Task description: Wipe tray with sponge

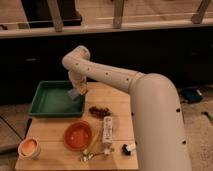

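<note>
Hanging over the right end of the tray (49, 103), the gripper (77, 90) is closed on the sponge (74, 94), a small blue-grey block. The sponge is held well above the tray's right inner edge. It does not touch the tray bottom. The thick white arm (112, 79) bends over the tray's back right corner and widens toward the lower right.

The tray is green and shallow with a sloped rim, and its floor to the left of the sponge is bare. It lies on the back left part of a pale wooden counter (52, 127).

In front of the tray stands an orange bowl (78, 135). A small cup (29, 147) with an orange inside sits at the counter's corner, well in front of the tray's left end. Just off the tray's front right corner lies a dark reddish clump (100, 110), and beyond it, farther from the tray, is a white remote (107, 129). Some metal spoons (92, 151) and a black-headed brush (129, 148) lie farthest from the tray, at the counter's front edge.

Behind the tray runs a dark wall, topped by a pale ledge with railing posts (116, 15). Grey floor (200, 130) shows far to the tray's right.
</note>
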Robot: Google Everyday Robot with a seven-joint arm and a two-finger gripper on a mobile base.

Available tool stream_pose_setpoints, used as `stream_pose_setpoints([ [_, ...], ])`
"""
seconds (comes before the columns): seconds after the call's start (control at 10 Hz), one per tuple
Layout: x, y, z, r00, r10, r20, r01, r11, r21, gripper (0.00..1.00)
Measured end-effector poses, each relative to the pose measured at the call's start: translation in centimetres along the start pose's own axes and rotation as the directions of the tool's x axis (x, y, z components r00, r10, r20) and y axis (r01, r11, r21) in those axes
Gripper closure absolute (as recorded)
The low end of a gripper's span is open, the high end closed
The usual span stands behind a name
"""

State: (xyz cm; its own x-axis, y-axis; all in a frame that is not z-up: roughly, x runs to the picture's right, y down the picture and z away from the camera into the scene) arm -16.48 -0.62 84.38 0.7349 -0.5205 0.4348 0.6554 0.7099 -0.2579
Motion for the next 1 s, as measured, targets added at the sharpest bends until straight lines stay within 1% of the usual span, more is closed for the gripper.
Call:
stream_pose_setpoints([
  [0.2,-0.1,-0.5,0.4,1.0,-0.021,0.0,0.021,1.0,0.003,0.97],
  [0.4,-0.8,-1.3,1.0,0.999,-0.035,0.008,0.035,0.999,0.003,0.97],
  [0.6,-2.5,-2.6,1.9,0.998,-0.055,0.028,0.055,0.998,0.004,0.97],
  [0.8,-2.3,-2.7,2.3,0.997,-0.07,0.029,0.07,0.998,0.005,0.97],
  [0.9,-2.5,-2.8,2.5,0.997,-0.075,0.035,0.075,0.997,0.005,0.97],
  [1.0,-3.3,-3.2,2.9,0.995,-0.083,0.049,0.083,0.997,0.007,0.97],
])
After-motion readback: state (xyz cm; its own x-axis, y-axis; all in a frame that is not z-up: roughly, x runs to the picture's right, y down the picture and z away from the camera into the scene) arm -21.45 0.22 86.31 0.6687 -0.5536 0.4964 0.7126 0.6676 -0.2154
